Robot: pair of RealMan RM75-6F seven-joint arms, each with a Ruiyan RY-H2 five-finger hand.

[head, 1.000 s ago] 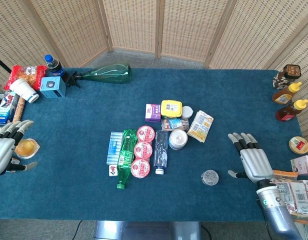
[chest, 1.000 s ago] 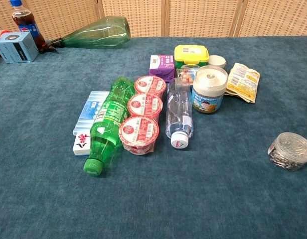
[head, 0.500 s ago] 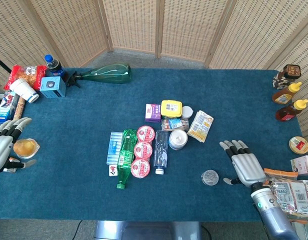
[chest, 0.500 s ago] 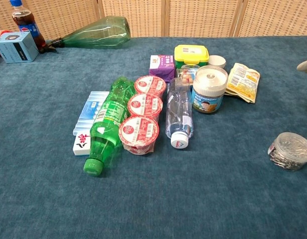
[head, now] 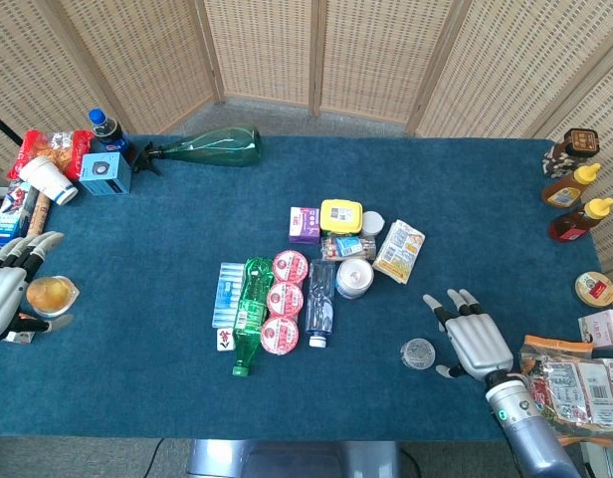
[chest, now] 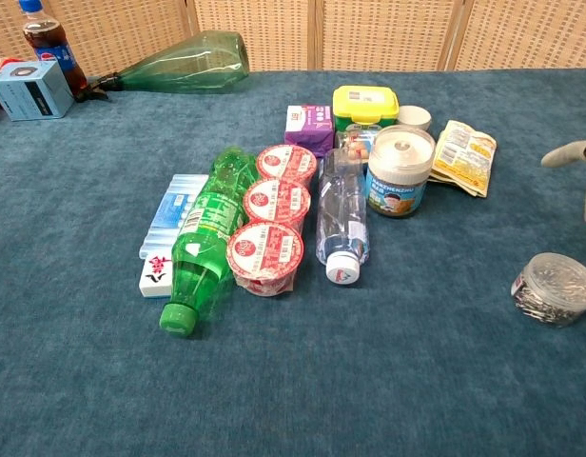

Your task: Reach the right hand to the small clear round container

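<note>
The small clear round container sits on the blue cloth near the front right; the chest view shows the small clear round container filled with fine metal bits. My right hand hovers just right of it, fingers spread, holding nothing, a small gap between thumb and container. Only its fingertips enter the chest view at the right edge, above the container. My left hand rests open at the far left edge beside a small amber cup.
A cluster lies mid-table: green bottle, three red-lidded cups, clear water bottle, white jar, yellow-lidded box, snack packet. Snack bags and sauce bottles line the right edge.
My right hand has moved left and toward the front edge, closing on the clear container; its fingertips now show in the chest view. The left hand has stayed put.
</note>
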